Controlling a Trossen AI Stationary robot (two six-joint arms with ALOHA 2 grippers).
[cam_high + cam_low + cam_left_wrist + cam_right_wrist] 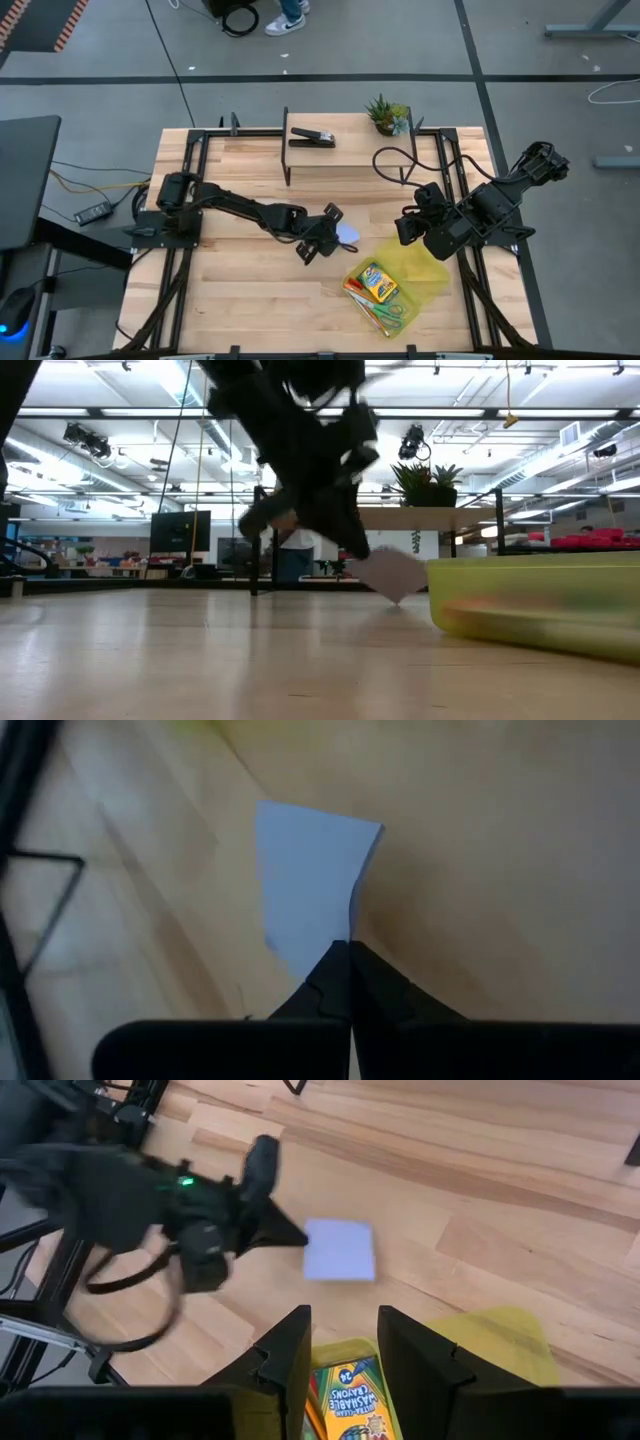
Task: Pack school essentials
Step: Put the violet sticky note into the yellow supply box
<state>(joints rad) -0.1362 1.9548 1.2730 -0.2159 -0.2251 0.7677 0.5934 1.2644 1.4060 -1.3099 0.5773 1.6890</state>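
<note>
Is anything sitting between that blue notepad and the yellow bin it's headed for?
Nothing visible does. The left gripper is shut on the notepad, holding it lifted beside the bin. Only bare table lies between them. The right gripper hovers open at the bin's far edge, off the direct path.

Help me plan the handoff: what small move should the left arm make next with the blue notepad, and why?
Probably carry it toward the yellow pouch. The left gripper is shut on the pale blue notepad, lifted off the table, while the crayon box and scissors already lie in the pouch. The right gripper waits open above it.
</note>
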